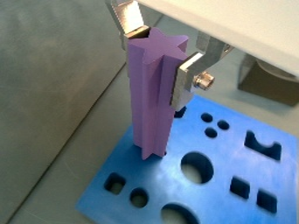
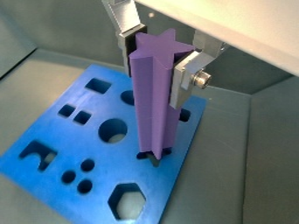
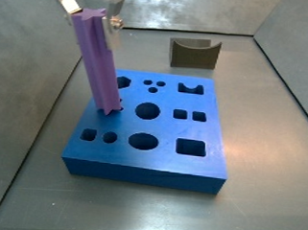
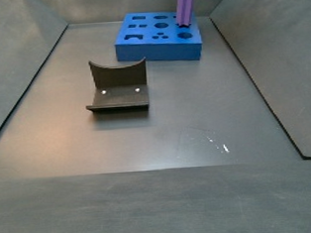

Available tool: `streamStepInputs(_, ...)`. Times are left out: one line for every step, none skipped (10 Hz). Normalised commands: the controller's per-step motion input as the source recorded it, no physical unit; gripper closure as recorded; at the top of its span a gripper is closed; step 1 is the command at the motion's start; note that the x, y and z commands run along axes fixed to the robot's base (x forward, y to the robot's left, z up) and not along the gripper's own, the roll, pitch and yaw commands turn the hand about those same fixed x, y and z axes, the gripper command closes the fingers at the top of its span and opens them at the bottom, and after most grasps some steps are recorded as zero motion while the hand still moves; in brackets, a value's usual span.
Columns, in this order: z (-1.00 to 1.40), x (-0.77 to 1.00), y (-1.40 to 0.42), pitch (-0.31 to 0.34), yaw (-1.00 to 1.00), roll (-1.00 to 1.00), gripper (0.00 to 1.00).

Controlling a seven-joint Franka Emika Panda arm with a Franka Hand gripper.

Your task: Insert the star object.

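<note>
The star object (image 1: 152, 96) is a long purple ridged peg with a star-shaped end. It stands nearly upright between the silver fingers of my gripper (image 1: 162, 57), which is shut on its upper part; both also show in a wrist view (image 2: 158, 59). Its lower end (image 2: 156, 156) meets a dark hole near one edge of the blue holed block (image 2: 70, 140). I cannot tell how deep it sits. In a side view the peg (image 3: 98, 62) leans slightly over the block (image 3: 156, 136), with the gripper (image 3: 87, 8) at its top. It also shows in a side view (image 4: 187, 5).
The blue block (image 4: 161, 37) has several other holes: round, square, hexagonal, arch-shaped. The dark fixture (image 4: 117, 86) stands on the grey floor apart from the block, and also shows in a side view (image 3: 194, 53). Grey walls enclose the floor.
</note>
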Motion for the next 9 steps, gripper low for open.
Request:
streamStepInputs(-0.17,0.01,0.00,0.130,-0.49,0.15,1.00)
streamStepInputs(-0.24,-0.06,0.02,0.126,-0.49,0.15,1.00)
streamStepInputs(-0.26,-0.17,0.04,0.100,-0.39,0.14,1.00)
streamStepInputs(-0.34,0.00,0.05,0.079,-0.14,0.12,1.00)
streamStepInputs(-0.47,0.31,0.04,0.106,0.00,0.09,1.00)
streamStepInputs(-0.48,0.31,0.06,0.106,0.00,0.09,1.00)
streamStepInputs(-0.50,0.35,0.05,0.117,0.00,0.08,1.00)
streamStepInputs(-0.51,0.37,0.08,0.131,0.02,0.08,1.00)
streamStepInputs(-0.53,0.28,0.07,0.099,0.10,0.10,1.00)
